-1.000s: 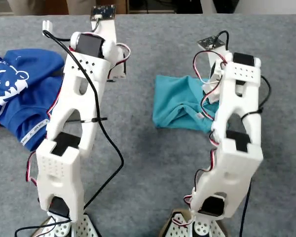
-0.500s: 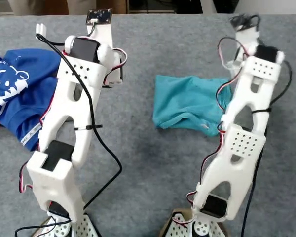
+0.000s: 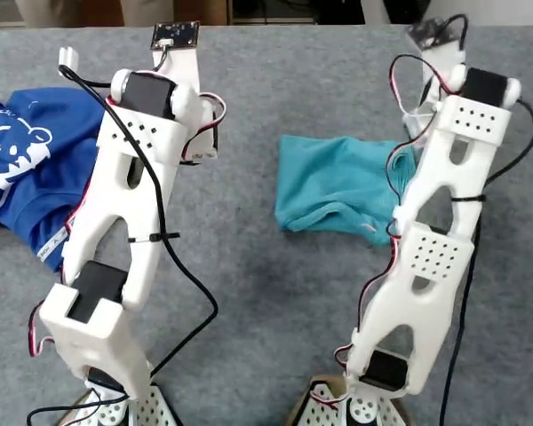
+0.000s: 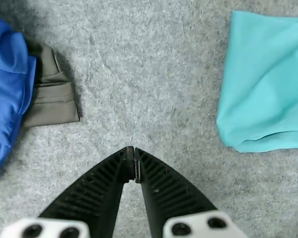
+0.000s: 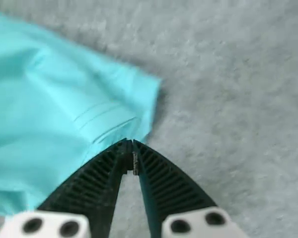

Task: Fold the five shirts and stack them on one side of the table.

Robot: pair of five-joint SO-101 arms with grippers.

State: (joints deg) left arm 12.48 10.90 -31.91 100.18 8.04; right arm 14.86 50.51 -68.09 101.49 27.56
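Two arms over a grey table, both claws closed and holding nothing.
Nearest to me, the arm bases stood on the table point(image 3: 266, 293). In the middle, right of centre, the teal shirt point(image 3: 338, 182) lay loosely folded. At the left edge the blue shirt point(image 3: 35, 169) lay in a heap, an olive cloth point(image 4: 49, 96) touching it. Farther off, the left gripper point(image 4: 133, 166) hung over the table between both shirts, tips pressed together. The right gripper point(image 5: 131, 157), tips also together, was above the teal shirt's right edge.
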